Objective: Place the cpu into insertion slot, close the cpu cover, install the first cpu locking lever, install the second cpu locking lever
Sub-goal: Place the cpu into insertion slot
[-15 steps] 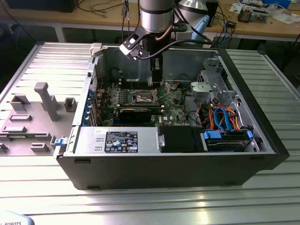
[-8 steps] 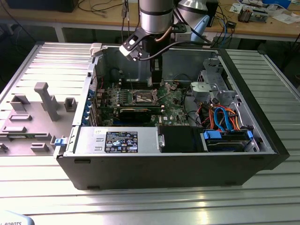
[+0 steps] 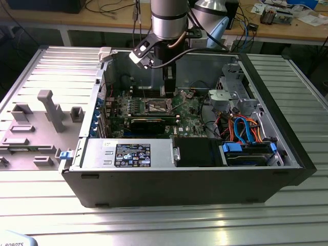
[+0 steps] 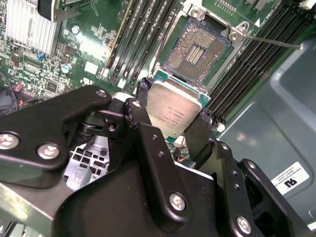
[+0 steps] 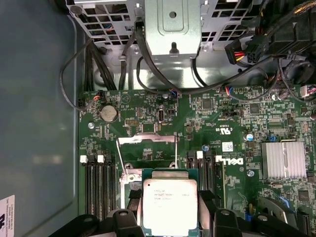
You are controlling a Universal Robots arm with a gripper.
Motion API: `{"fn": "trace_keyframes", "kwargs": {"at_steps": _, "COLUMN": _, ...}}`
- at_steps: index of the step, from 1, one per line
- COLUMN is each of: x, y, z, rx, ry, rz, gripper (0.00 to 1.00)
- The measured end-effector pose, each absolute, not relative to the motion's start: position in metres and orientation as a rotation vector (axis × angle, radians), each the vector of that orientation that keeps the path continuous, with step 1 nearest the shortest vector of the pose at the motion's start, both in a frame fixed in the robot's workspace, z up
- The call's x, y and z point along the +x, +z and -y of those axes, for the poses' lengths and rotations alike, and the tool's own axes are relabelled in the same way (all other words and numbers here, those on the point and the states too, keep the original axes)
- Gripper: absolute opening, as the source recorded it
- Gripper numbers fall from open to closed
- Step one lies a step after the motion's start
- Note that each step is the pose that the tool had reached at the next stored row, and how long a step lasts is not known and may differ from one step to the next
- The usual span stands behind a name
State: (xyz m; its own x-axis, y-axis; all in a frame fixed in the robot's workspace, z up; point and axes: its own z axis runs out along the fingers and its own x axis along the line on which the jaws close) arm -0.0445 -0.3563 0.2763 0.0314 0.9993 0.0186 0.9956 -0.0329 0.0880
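My gripper (image 4: 173, 117) is shut on the cpu (image 4: 174, 108), a flat square chip with a silvery top, pinched at two opposite edges by the black fingers (image 4: 142, 96). It hangs above the green board, just short of the insertion slot (image 4: 195, 52), whose dark pin field lies uncovered. In the first wrist view the cpu (image 5: 169, 205) sits between the fingers (image 5: 129, 203), and the cpu cover (image 5: 147, 138) stands raised as a thin silvery frame. A thin locking lever (image 4: 274, 42) sticks out beside the slot. In the exterior view the gripper (image 3: 167, 84) reaches down inside the case near the insertion slot (image 3: 156, 106).
Long black memory slots (image 4: 247, 74) flank the socket on both sides. A finned heat sink (image 5: 284, 159), a black graphics card (image 3: 148, 124), a metal drive cage (image 3: 230, 92) with orange and blue cables, and the case walls (image 3: 169, 184) surround the board.
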Motion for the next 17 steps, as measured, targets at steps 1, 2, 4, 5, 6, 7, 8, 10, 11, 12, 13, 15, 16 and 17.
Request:
{"fn": "trace_keyframes", "kwargs": {"at_steps": 1, "x": -0.0447, "y": 0.2757, "z": 0.3563, "rx": 2.219, "ry": 0.115, "rz": -2.149, "gripper": 0.54}}
{"fn": "trace_keyframes", "kwargs": {"at_steps": 2, "x": -0.0449, "y": 0.2752, "z": 0.3563, "rx": 2.219, "ry": 0.115, "rz": -2.149, "gripper": 0.54}}
{"fn": "trace_keyframes", "kwargs": {"at_steps": 4, "x": -0.0451, "y": 0.2750, "z": 0.3563, "rx": 2.220, "ry": 0.114, "rz": -2.149, "gripper": 0.54}}
{"fn": "trace_keyframes", "kwargs": {"at_steps": 5, "x": -0.0451, "y": 0.2746, "z": 0.3563, "rx": 2.220, "ry": 0.114, "rz": -2.149, "gripper": 0.54}}
{"fn": "trace_keyframes", "kwargs": {"at_steps": 6, "x": -0.0451, "y": 0.2740, "z": 0.3563, "rx": 2.220, "ry": 0.114, "rz": -2.149, "gripper": 0.54}}
{"fn": "trace_keyframes", "kwargs": {"at_steps": 7, "x": -0.0451, "y": 0.2739, "z": 0.3563, "rx": 2.220, "ry": 0.114, "rz": -2.149, "gripper": 0.54}}
{"fn": "trace_keyframes", "kwargs": {"at_steps": 8, "x": -0.0451, "y": 0.2738, "z": 0.3563, "rx": 2.220, "ry": 0.114, "rz": -2.149, "gripper": 0.54}}
{"fn": "trace_keyframes", "kwargs": {"at_steps": 10, "x": -0.0451, "y": 0.2733, "z": 0.3563, "rx": 2.220, "ry": 0.114, "rz": -2.149, "gripper": 0.54}}
{"fn": "trace_keyframes", "kwargs": {"at_steps": 11, "x": -0.0451, "y": 0.2730, "z": 0.3563, "rx": 2.220, "ry": 0.114, "rz": -2.149, "gripper": 0.54}}
{"fn": "trace_keyframes", "kwargs": {"at_steps": 12, "x": -0.0451, "y": 0.2726, "z": 0.3563, "rx": 2.220, "ry": 0.114, "rz": -2.149, "gripper": 0.54}}
{"fn": "trace_keyframes", "kwargs": {"at_steps": 13, "x": -0.0451, "y": 0.2724, "z": 0.3563, "rx": 2.220, "ry": 0.114, "rz": -2.149, "gripper": 0.54}}
{"fn": "trace_keyframes", "kwargs": {"at_steps": 15, "x": -0.0451, "y": 0.2720, "z": 0.3563, "rx": 2.220, "ry": 0.114, "rz": -2.149, "gripper": 0.54}}
{"fn": "trace_keyframes", "kwargs": {"at_steps": 16, "x": -0.0451, "y": 0.2718, "z": 0.3563, "rx": 2.220, "ry": 0.114, "rz": -2.149, "gripper": 0.54}}
{"fn": "trace_keyframes", "kwargs": {"at_steps": 17, "x": -0.0451, "y": 0.2715, "z": 0.3563, "rx": 2.220, "ry": 0.114, "rz": -2.149, "gripper": 0.54}}
